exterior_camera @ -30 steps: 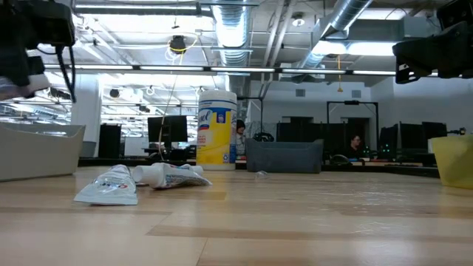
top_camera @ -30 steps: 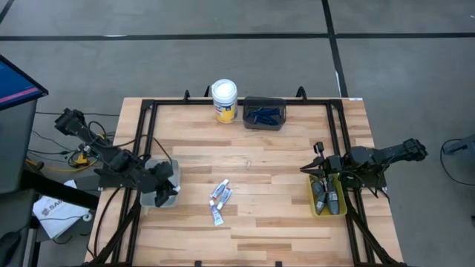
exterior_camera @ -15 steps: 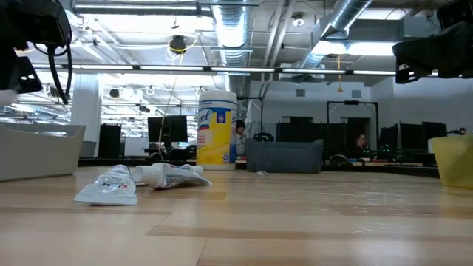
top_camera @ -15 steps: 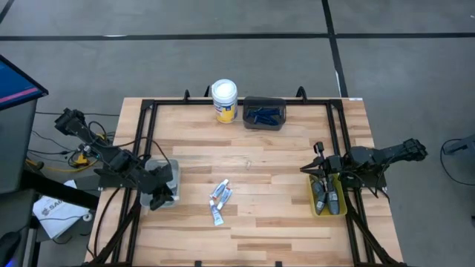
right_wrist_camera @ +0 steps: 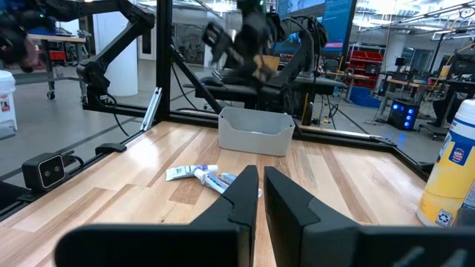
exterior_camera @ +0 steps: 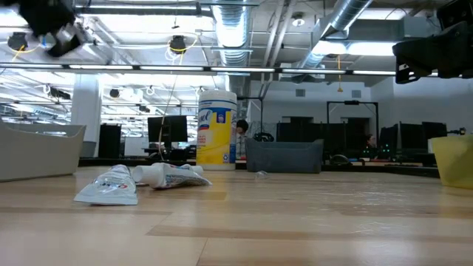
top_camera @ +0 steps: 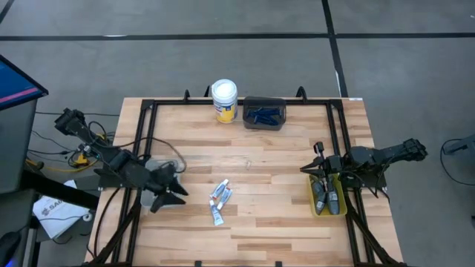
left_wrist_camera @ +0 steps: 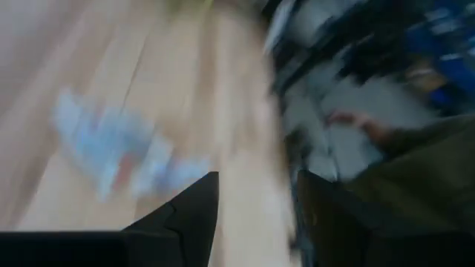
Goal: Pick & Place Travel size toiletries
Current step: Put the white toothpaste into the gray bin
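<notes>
The small tubes (top_camera: 219, 198) lay clustered at lower centre of the high view, likely light, soft and slippery, best pinched across the body, while the empty left gripper (top_camera: 172, 190) hovered beside them, fingers spread.

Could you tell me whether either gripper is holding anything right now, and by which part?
Nothing is held. The left gripper is open and empty beside the tubes; the right gripper is nearly closed with nothing between its fingers.
</notes>
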`<state>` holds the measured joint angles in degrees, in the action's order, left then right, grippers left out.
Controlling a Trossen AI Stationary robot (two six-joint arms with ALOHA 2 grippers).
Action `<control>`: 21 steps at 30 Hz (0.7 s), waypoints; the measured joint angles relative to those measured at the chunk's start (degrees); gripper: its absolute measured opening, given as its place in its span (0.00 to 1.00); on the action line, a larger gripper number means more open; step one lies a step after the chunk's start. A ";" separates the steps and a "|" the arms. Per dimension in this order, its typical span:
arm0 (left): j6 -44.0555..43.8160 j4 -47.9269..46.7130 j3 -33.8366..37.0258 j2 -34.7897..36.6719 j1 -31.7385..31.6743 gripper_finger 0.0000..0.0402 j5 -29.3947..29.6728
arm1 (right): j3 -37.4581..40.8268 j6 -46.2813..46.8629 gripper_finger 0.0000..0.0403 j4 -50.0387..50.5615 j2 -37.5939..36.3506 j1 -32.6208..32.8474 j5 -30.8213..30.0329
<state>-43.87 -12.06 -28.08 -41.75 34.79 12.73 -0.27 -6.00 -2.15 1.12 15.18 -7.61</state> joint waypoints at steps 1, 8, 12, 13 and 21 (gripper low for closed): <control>5.00 4.26 -0.05 -0.38 0.02 0.45 1.06 | 0.02 0.00 0.04 0.02 0.01 0.00 0.00; 30.21 16.20 -0.09 -9.37 -0.81 0.47 5.05 | 0.02 0.00 0.04 0.00 -0.01 0.00 -0.01; 30.52 16.09 -0.02 -18.32 -2.75 0.55 1.76 | 0.00 0.00 0.04 0.01 -0.01 0.00 0.00; 30.56 16.19 -0.06 -20.62 -3.07 0.58 0.59 | 0.02 0.00 0.04 0.02 0.00 -0.01 0.01; 39.38 19.76 -0.13 -34.12 -5.05 0.72 -3.29 | 0.02 0.00 0.04 0.00 -0.01 0.00 -0.01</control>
<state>-4.48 7.70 -28.21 -75.87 29.74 9.44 -0.26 -6.00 -2.15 1.10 15.18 -7.62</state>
